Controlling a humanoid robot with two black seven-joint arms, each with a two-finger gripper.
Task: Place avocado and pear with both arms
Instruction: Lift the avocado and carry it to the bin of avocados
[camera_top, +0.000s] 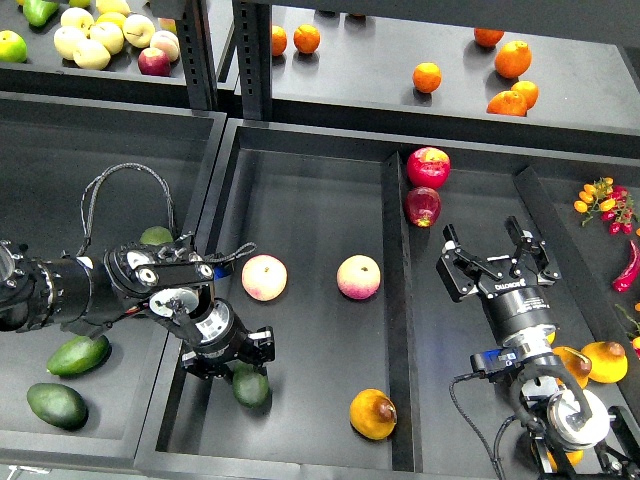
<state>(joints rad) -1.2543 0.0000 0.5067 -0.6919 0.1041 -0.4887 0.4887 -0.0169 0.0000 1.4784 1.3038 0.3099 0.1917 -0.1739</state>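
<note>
The middle tray (310, 200) serves as the landmark. The left gripper (240, 365) reaches into its near left corner, and its fingers are clamped on the avocado (251, 387), which sits low against the tray floor just inside the left wall. The pear (372, 414) lies on the same tray floor near its front edge, to the right of the avocado and well apart from it. Farther back on this tray rest 2 pale pink-yellow fruits (264, 277), side by side. The right gripper (495, 255) hovers over the tray to the right of the middle one, past the dividing wall, its fingers spread apart and holding nothing. 2 red apples (427, 167) sit against that dividing wall, behind the right gripper. 3 green avocados (78, 354) lie in the tray left of the middle one.
</note>
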